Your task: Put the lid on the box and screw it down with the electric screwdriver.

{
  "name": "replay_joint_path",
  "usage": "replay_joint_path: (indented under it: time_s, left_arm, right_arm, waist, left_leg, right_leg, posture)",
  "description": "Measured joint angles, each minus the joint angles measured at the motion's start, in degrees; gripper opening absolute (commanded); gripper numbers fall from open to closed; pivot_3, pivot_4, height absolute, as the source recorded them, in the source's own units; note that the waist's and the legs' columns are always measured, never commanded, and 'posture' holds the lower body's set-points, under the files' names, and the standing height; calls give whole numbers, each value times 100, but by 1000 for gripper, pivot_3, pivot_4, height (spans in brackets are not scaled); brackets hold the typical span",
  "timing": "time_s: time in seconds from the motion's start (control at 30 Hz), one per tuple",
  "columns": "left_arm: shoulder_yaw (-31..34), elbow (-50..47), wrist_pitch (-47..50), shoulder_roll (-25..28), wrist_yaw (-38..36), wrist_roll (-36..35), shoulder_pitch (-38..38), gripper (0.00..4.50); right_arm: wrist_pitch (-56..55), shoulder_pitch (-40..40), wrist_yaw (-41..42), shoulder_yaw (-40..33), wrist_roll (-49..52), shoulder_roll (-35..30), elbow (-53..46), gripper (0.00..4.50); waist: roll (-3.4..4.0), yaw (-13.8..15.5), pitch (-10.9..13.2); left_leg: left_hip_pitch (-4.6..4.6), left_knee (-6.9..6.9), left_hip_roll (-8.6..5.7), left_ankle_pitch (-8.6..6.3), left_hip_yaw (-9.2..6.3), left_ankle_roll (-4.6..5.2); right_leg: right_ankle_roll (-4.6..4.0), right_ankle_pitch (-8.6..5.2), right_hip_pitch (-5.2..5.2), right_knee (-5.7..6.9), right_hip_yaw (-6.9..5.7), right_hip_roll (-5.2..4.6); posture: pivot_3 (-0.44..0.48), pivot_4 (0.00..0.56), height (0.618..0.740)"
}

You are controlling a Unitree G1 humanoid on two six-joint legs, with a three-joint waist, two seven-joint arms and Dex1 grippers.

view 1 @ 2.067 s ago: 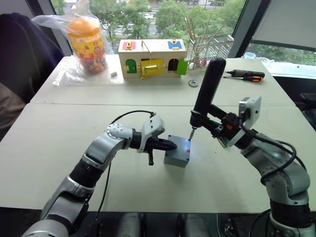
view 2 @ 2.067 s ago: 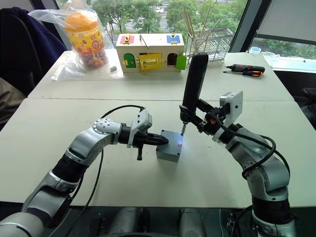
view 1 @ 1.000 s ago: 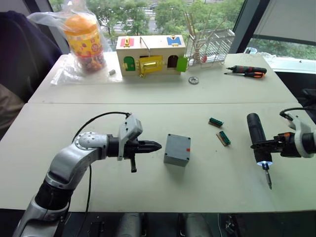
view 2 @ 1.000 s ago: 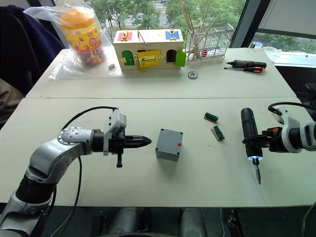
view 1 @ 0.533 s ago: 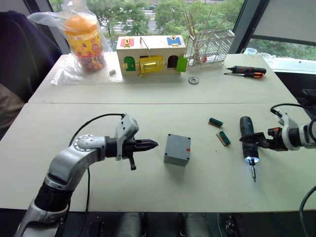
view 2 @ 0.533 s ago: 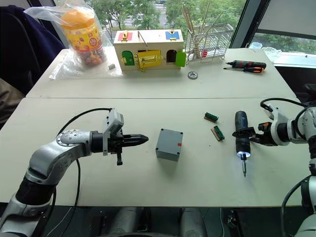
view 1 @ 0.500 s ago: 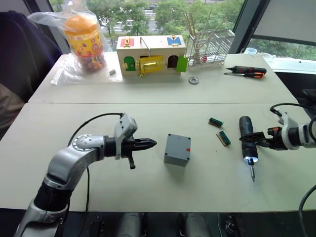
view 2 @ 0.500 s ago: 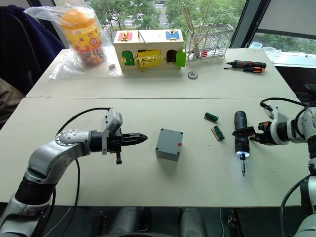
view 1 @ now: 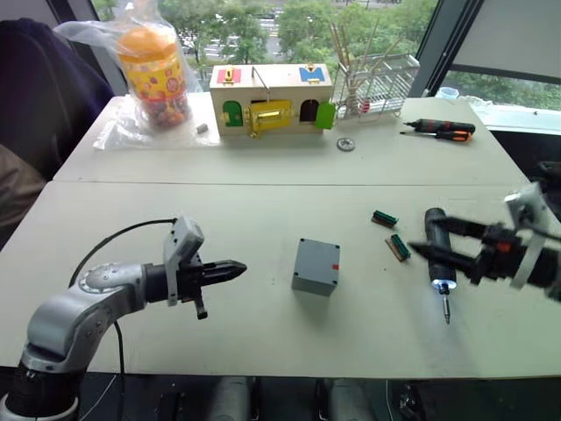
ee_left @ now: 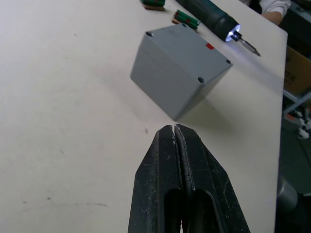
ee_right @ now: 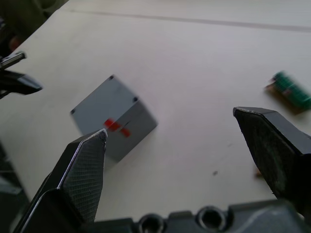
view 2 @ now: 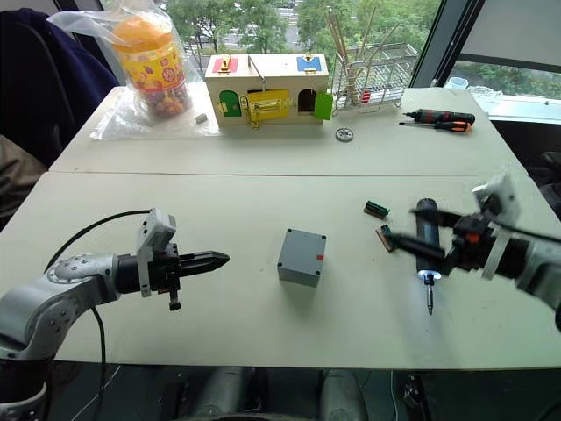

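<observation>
From the head camera, the box stands near the middle of the near table with the lid seated on top, a small red mark showing on its right edge. The left gripper hovers well to the left of the box, its fingers pressed together and holding nothing, pointing toward it. To the right, the electric screwdriver lies on the table with its tip light on and its bit aimed at the near edge. The right gripper is blurred there; its fingers appear spread, both in the air above the tool's body, and it does not seem to be clamping it. Two small green connector pieces lie between the box and the tool. On the far table are a wooden box with coloured doors, a bagged jar, a wire rack and a black-and-orange hand screwdriver.

In the left wrist view, the closed fingers point at the box, apart from it. The lid sits flush, dark screw holes visible at four corners; whether screws sit in them is too small to tell.

The right wrist view shows its fingers wide apart and empty, the box lying beyond.

The lid is on; screwing looks done or paused, and the tool is set down.
</observation>
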Motion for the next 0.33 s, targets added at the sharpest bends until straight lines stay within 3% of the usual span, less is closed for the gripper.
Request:
replay_joint_path:
  time_s: [0.33]
  left_arm:
    - [-60,62,-28,133,72,-3,186,0]
  right_arm:
    - [-132,391,49,808,-73,72,-192,4460]
  waist:
    - [-2,6,-1]
  left_leg:
    - [-3,-2,0,-3,0,5]
  right_leg:
    - [-3,-1,-7,-2,1,1]
  posture:
    - [0,150,706]
